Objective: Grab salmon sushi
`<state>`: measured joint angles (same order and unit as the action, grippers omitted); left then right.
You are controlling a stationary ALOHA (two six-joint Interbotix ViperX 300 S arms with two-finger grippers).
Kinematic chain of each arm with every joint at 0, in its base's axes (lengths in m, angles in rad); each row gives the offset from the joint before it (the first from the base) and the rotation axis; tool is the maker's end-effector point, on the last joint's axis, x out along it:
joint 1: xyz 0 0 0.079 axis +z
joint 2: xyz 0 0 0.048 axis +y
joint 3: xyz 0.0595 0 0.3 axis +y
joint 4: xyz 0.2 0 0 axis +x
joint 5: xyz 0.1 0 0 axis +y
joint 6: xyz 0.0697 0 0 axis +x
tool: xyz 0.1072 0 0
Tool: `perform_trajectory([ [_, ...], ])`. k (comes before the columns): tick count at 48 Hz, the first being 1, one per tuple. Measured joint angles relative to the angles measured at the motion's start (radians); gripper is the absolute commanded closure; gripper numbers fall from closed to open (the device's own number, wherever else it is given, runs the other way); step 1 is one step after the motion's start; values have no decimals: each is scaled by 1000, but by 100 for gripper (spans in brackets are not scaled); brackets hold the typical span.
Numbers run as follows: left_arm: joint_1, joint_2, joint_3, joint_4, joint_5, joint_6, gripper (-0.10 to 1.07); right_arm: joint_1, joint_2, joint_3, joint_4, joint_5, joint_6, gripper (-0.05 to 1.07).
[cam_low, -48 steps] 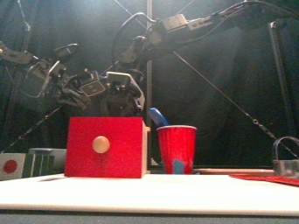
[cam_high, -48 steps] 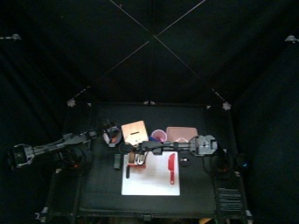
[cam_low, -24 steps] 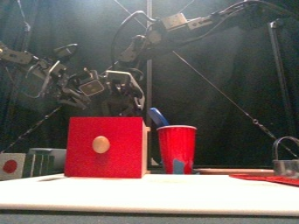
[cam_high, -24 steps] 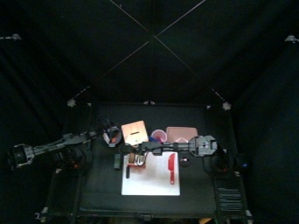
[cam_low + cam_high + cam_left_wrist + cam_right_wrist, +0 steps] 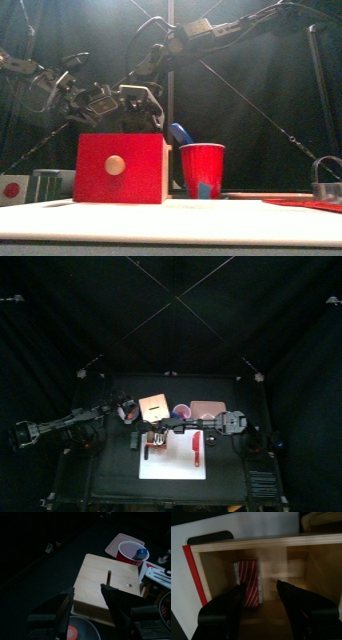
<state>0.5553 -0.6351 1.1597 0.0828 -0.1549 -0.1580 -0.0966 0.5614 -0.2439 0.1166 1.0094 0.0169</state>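
The salmon sushi, a small reddish-pink piece with pale streaks, stands on edge inside an open wooden box with a red side. That box rests on the white board. My right gripper is open at the box's mouth, with the sushi just beyond one jaw tip and untouched. In the front view the box shows only its red face, which hides the sushi. My left gripper hangs open and empty beside the flat tan-orange square. From above, the left gripper is beyond the board's top-left corner and the right gripper is over the board.
A red cup holding a blue item stands beside a pink plate, to the right of the tan square. The red knife lies on the white board. A metal container sits at the front view's right, and small objects at its left.
Both grippers stay open. In the front view the right arm's upper links have shifted slightly; nothing on the table has moved.
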Motion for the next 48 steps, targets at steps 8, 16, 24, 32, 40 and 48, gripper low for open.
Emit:
perform_trajectory([
  [8, 0, 0, 0, -3, 5, 0, 13, -2, 8, -6, -6, 2, 2, 16],
  [16, 2, 0, -2, -3, 11, 0, 13, 3, 11, -21, -51, 0, 18, 16],
  [24, 2, 0, 0, -3, 11, -2, 13, 8, 14, -41, -133, 25, 23, 16],
  [32, 0, 0, -2, -3, 20, -2, 13, 8, 17, -54, -160, 54, 25, 16],
  [40, 0, 0, 0, -3, 29, -3, 13, 8, 17, -57, -133, 55, 17, 16],
  [48, -2, 0, -2, -3, 31, -3, 13, 3, 18, -63, -104, 63, 21, 17],
])
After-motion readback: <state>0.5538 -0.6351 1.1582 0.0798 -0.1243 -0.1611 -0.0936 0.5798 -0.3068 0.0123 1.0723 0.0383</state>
